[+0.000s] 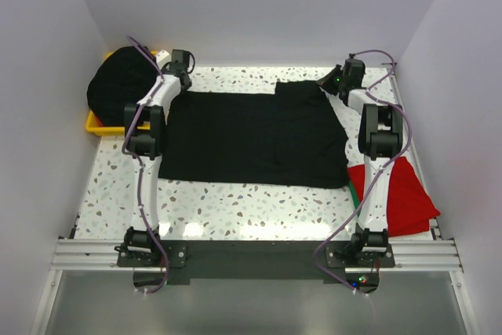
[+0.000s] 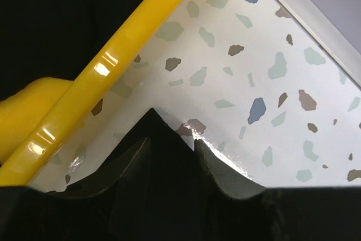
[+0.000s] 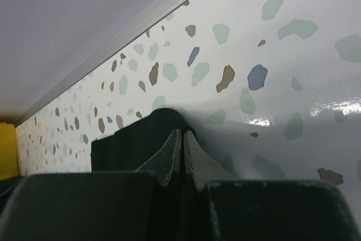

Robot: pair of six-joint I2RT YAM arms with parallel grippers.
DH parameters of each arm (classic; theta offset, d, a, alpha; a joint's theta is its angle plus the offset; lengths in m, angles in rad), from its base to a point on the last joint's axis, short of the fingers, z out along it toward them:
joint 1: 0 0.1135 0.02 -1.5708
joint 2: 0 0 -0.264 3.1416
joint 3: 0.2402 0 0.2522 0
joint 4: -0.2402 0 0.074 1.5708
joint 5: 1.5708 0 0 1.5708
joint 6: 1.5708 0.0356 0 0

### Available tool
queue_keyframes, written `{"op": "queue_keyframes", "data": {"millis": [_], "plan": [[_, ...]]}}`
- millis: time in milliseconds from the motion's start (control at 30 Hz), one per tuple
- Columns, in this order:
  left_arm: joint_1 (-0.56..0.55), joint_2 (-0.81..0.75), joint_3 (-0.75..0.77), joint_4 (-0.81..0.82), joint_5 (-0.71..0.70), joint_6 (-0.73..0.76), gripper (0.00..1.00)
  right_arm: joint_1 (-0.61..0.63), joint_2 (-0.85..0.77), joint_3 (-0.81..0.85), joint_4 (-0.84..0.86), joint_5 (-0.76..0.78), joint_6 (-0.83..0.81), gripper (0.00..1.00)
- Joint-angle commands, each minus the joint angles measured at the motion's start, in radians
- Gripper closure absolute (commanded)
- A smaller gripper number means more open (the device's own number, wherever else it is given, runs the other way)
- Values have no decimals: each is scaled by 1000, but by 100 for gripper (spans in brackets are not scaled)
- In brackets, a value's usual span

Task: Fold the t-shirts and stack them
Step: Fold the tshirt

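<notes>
A black t-shirt [image 1: 251, 135] lies spread flat in the middle of the table. My left gripper [image 1: 182, 76] is at its far left corner. In the left wrist view that gripper [image 2: 172, 142] is partly open around a bunched peak of the black cloth [image 2: 153, 121]. My right gripper [image 1: 333, 82] is at the shirt's far right corner. In the right wrist view its jaws [image 3: 183, 134] stand nearly together, pinching black cloth [image 3: 135, 136]. A red t-shirt [image 1: 404, 190] lies folded at the near right, by the right arm. More black shirts [image 1: 118, 84] are heaped in the bin.
A yellow plastic bin [image 1: 94, 123] stands at the far left edge; its rim [image 2: 113, 66] runs close beside the left gripper. White walls enclose the table on three sides. A metal rail [image 1: 251, 253] crosses the near edge with both arm bases.
</notes>
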Motion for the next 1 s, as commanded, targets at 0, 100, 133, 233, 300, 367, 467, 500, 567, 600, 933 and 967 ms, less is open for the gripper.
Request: {"op": "queue_keyframes", "data": {"millis": [0,100,133,233,300,367,467,500,567,600,933,967], "plan": [[-3,34,40,23,-21,-20,59,-5,-37,6,43,-15,-4,100],[-3,37,35,16,-27,-20,59,-5,-33,8,45,-15,-4,100],[-3,39,29,16,-27,-20,59,-4,-31,8,43,-18,-6,100],[-3,42,25,12,-25,-21,61,-4,-28,6,46,-23,2,100],[-3,42,21,12,-19,-21,65,-5,-28,8,49,-25,3,100],[-3,39,15,12,-18,-21,72,-5,-31,8,49,-29,6,100],[-3,20,6,25,-5,-17,81,-4,-44,6,48,-34,9,100],[-3,5,3,32,4,-14,83,-4,-48,6,49,-34,11,100],[-3,-9,-11,54,16,-7,89,-4,-63,5,49,-35,12,100],[-3,-24,-17,60,25,-6,91,-4,-71,5,51,-37,15,100],[1,-108,-71,117,76,36,99,-5,-200,-27,52,-22,26,100],[3,-116,-74,117,82,36,99,-7,-227,-35,55,-21,25,100]]}}
